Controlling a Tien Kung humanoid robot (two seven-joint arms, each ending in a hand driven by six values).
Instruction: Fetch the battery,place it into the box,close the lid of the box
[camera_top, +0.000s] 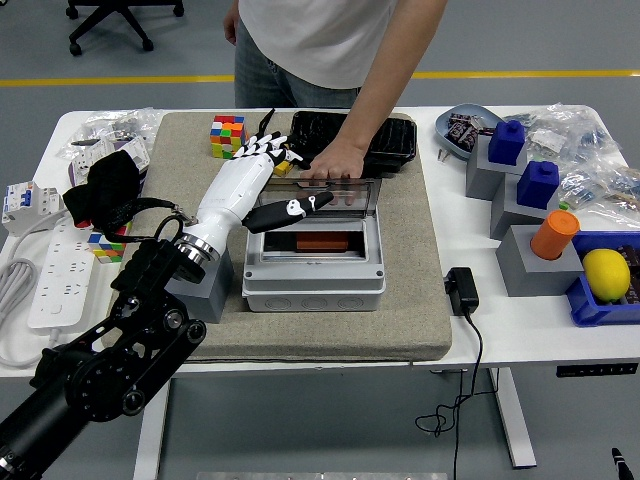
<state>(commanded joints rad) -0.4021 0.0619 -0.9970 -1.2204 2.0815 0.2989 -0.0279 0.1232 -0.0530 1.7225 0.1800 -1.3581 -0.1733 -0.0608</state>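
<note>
A grey box (313, 270) sits mid-mat with an orange object (321, 243) lying inside it. Its clear lid (345, 196) is raised at the back of the opening. A person's hand (328, 164) rests on the lid's far edge. My left hand (272, 178) hovers at the box's far left corner with the fingers spread and nothing in them. Its thumb (296, 207) points right across the lid's front. A small yellow item (283, 163) lies just beyond the fingertips. How far the lid is tilted is unclear.
A black tray (385, 138) lies behind the box, with a colour cube (227, 135) to its left. A black charger (461, 289) sits right of the mat. Grey blocks, blue pieces, an orange cup (554, 234) and a lemon (606, 273) crowd the right side. Power strips (55, 270) lie at left.
</note>
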